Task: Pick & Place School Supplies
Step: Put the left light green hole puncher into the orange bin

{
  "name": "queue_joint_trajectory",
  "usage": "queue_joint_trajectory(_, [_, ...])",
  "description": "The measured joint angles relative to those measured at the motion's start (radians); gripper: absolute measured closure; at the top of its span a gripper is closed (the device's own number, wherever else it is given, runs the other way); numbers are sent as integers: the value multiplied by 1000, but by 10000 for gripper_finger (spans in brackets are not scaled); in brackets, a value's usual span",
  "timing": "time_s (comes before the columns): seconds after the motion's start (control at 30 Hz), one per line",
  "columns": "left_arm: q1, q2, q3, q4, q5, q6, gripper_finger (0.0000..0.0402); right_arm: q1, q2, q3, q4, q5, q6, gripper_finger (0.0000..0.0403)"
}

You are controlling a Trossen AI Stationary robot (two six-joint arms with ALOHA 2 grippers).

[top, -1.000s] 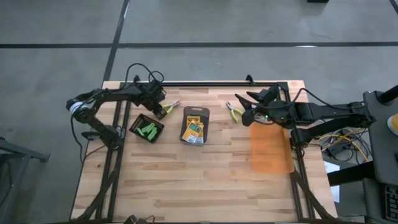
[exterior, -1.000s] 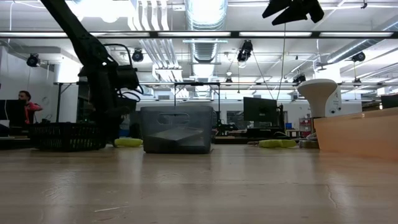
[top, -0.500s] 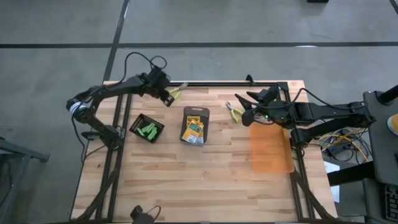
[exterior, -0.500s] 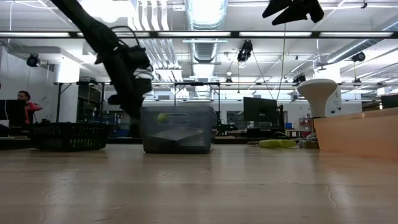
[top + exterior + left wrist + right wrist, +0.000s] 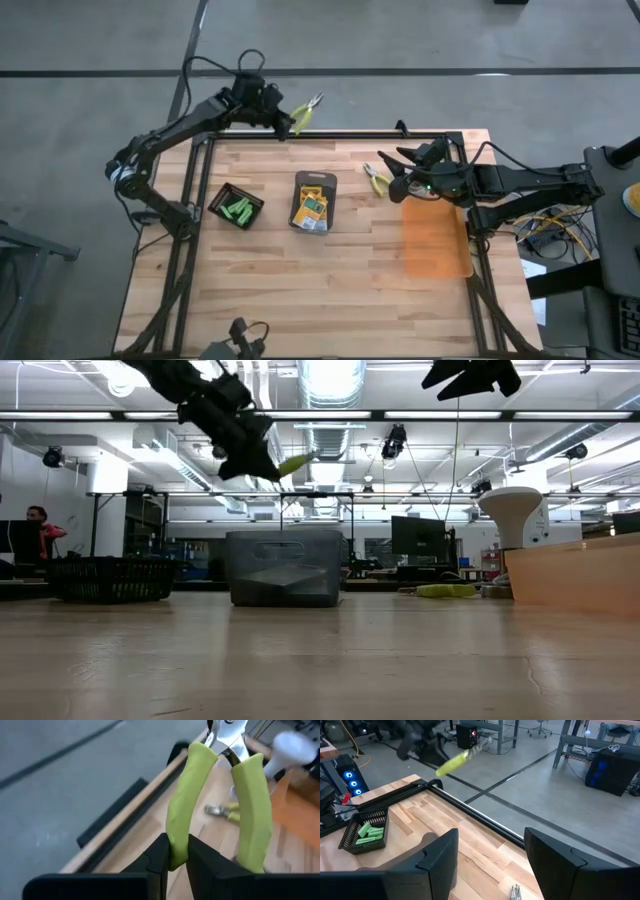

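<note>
Your left gripper is raised well above the table, out past its far edge, and is clenched on one handle of a pair of pliers with yellow-green handles; the left wrist view shows the two dark fingers pinching that handle, with the second handle free beside it and the metal nose pointing away from the wrist. In the low view the same pliers hang high over the grey bin, which holds the flat yellow-and-green crayon boxes near the table's middle. You will find the bright-green sticks lying in a small black basket on the left side of the wooden table, near the crayon bin. A second pair of pliers lies flat on the table toward the far right, just beside your right gripper. That gripper hovers near the far edge with its fingers spread wide and nothing between them; its fingertips are well clear of the pliers below. An orange translucent bin stands on the table's right side, under the right arm.
</note>
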Motion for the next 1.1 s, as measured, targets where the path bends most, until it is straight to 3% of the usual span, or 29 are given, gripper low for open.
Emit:
queue_joint_trajectory(0.2, [-32,-1,56,40,20,8,349,0,0,0,5,0,0,179])
queue_joint_trajectory(0.53, [-122,-1,45,107,80,72,349,-1,3,0,30,0,1,179])
queue_joint_trajectory(0.93, [-183,-1,45,239,79,95,349,-6,92,1,360,5,-48,179])
queue_joint_trajectory(1.1, [-190,-1,45,240,78,96,349,-9,131,1,364,179,-31,179])
